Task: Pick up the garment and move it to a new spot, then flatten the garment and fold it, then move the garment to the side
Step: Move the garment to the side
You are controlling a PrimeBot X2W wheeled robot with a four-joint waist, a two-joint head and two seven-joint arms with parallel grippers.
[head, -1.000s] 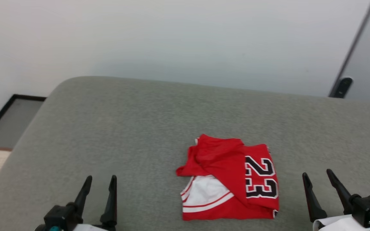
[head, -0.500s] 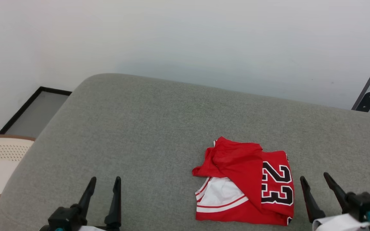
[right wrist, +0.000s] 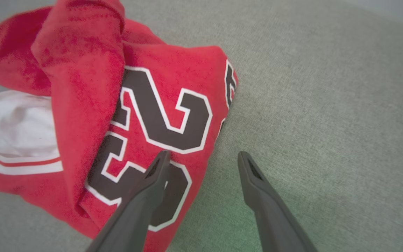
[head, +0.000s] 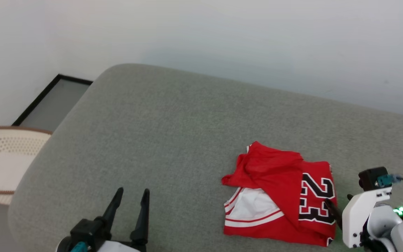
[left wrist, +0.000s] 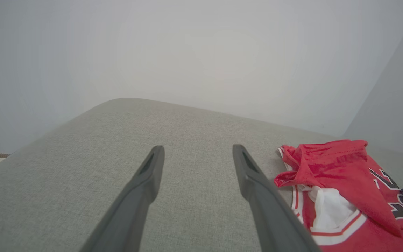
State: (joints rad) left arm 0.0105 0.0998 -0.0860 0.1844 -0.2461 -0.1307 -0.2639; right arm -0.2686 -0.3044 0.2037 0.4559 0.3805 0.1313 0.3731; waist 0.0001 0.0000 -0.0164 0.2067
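A cream basket [head: 16, 141] is seen beside the grey cushion [head: 170, 122] bearing the garment [head: 275, 175]. The left end effector [head: 132, 191] and right end effector [right wrist: 204, 155] are held open

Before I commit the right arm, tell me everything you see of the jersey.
The jersey is red knit-looking fabric with a black, white-outlined 23, white inner cloth and red-and-white striped trim. It lies crumpled and loosely folded, a red flap draped across its middle, on the grey cushion. The right gripper, jaws open, straddles its edge by the 23; contact cannot be told.
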